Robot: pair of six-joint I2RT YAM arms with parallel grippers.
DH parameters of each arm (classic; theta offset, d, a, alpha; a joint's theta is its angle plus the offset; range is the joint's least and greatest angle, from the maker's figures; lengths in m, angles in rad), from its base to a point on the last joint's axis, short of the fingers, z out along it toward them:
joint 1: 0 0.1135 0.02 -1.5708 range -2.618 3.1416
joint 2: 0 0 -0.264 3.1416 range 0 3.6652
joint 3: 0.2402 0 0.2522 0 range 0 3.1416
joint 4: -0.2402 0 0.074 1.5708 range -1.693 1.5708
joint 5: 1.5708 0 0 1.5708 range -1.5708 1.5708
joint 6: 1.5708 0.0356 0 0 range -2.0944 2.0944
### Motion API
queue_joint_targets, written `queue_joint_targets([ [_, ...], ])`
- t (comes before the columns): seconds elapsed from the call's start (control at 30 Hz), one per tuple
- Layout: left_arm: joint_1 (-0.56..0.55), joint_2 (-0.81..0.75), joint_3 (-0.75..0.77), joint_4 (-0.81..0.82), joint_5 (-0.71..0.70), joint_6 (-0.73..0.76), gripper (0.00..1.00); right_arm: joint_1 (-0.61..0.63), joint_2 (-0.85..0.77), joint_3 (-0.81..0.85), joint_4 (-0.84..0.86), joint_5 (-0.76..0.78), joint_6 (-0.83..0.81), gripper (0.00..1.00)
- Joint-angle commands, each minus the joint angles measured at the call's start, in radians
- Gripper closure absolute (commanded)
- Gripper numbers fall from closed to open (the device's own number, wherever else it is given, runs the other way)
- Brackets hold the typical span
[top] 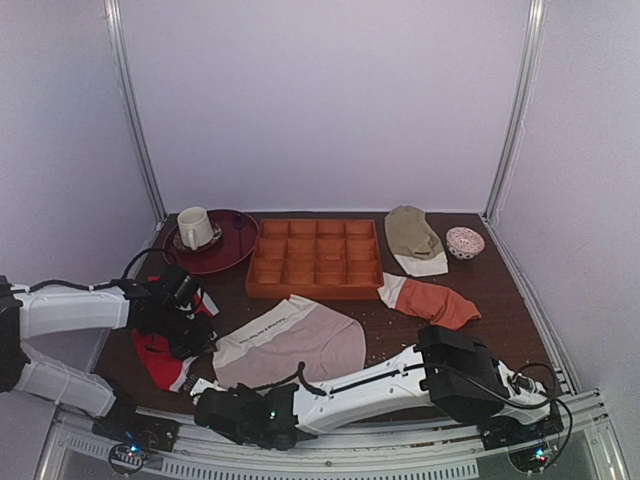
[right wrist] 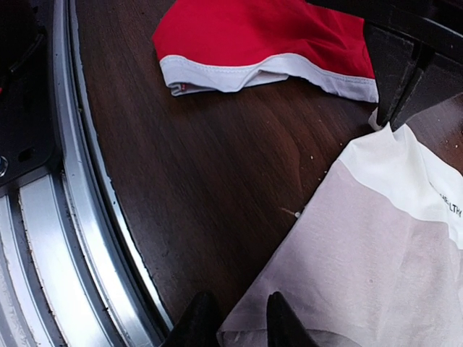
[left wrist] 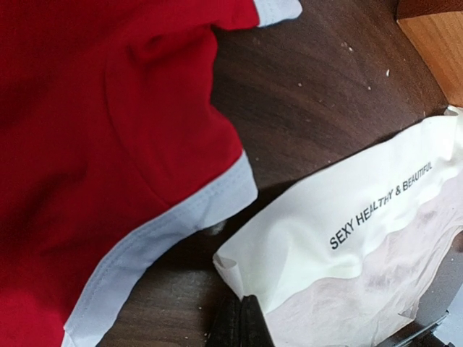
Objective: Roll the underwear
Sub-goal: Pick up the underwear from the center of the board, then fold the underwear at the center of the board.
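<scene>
The underwear (top: 300,340) lies flat at the table's near middle, pinkish-beige with a wide white lettered waistband on its left. My left gripper (top: 210,345) is shut on the waistband's near corner; in the left wrist view the two fingers (left wrist: 242,324) are pressed together at the edge of the underwear (left wrist: 347,238). My right gripper (top: 205,398) reaches across to the cloth's near-left corner. In the right wrist view its fingertips (right wrist: 239,322) stand apart, straddling the hem of the underwear (right wrist: 376,246).
A red garment with white trim (top: 160,360) lies left of the underwear, under the left arm. An orange compartment tray (top: 315,258), a dark plate (top: 235,245) with a cup (top: 193,227), an olive garment (top: 412,235), an orange-rust garment (top: 435,300) and a small bowl (top: 465,242) sit farther back. A metal rail (right wrist: 79,217) edges the table.
</scene>
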State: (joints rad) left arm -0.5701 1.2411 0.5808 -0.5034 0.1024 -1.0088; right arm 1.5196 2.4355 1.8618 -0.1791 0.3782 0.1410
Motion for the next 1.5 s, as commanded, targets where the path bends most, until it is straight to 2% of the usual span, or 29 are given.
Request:
queue_joint_targets([
  [0.0,0.011,-0.023,-0.015,-0.011,0.016,0.007,1.00,0.000,0.007,-0.029,-0.016,0.037,0.032,0.75],
  [0.3,0.015,-0.010,-0.018,0.000,0.023,0.006,1.00,-0.001,-0.004,-0.038,-0.031,0.038,0.043,1.00],
  [0.7,0.017,-0.074,0.050,-0.114,0.034,0.013,1.00,-0.001,-0.159,-0.066,-0.042,-0.069,0.034,1.00],
  [0.93,0.014,-0.107,0.103,-0.136,0.078,-0.026,1.00,-0.022,-0.282,-0.167,-0.005,-0.109,0.100,1.00],
  [1.2,-0.029,-0.004,0.224,-0.149,0.058,-0.055,1.00,-0.061,-0.416,-0.343,0.040,-0.115,0.165,1.00],
  [1.47,-0.100,0.193,0.404,-0.121,0.033,-0.052,1.00,-0.115,-0.545,-0.538,0.090,-0.104,0.241,1.00],
])
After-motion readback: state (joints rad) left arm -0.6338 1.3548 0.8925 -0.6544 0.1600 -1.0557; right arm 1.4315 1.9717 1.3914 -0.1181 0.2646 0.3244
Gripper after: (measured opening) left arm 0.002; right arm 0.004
